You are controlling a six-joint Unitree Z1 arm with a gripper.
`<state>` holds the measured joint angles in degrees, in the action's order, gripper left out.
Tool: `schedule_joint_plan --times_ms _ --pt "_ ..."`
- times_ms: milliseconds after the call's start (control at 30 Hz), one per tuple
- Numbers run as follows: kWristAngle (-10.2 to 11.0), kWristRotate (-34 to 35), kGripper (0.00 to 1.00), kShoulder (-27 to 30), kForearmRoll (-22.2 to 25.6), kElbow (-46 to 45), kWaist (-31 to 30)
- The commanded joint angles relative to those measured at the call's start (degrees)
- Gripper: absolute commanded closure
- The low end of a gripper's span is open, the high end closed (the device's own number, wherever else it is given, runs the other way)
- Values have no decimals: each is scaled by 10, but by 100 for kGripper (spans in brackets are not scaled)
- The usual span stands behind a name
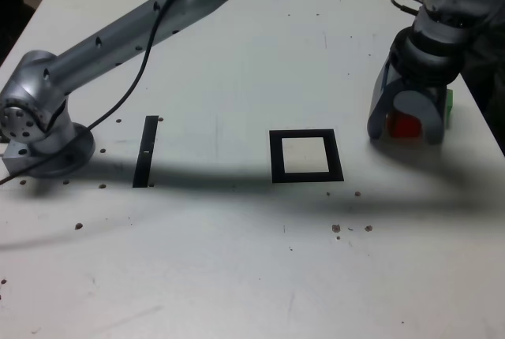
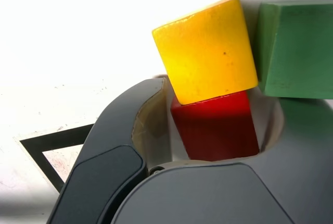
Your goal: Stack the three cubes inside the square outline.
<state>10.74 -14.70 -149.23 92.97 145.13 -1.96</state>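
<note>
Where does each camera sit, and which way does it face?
Exterior view: off the arm, above the white table, looking down across it; shows the arm's base, long link and gripper around the red cube.
Wrist view: on the wrist, looking along the gripper at the red cube, yellow cube and green cube.
Shared: gripper, red cube, green cube, square outline.
</note>
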Motion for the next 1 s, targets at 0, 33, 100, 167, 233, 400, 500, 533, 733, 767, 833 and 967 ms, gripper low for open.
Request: schedule_joint_plan --times_ms 0,33,100,167,233,400,500,533,733,767,833,967 --pt "2 -4 51 -5 8 6 1" --pt "2 -5 52 -6 8 8 1" --pt "3 -7 56 -7 8 11 1" --pt "3 -8 60 -7 8 13 1" --pt "3 -9 62 -7 8 14 1" --pt "3 -11 70 -4 8 15 1" --pt "6 -15 73 -1 8 15 -1" --pt "7 -17 74 0 8 15 -1" --pt "10 -23 74 13 8 7 -8" --pt "10 -22 74 16 8 6 -10" --pt "10 -22 74 23 8 4 -12" --pt "9 -20 74 52 8 -9 -23"
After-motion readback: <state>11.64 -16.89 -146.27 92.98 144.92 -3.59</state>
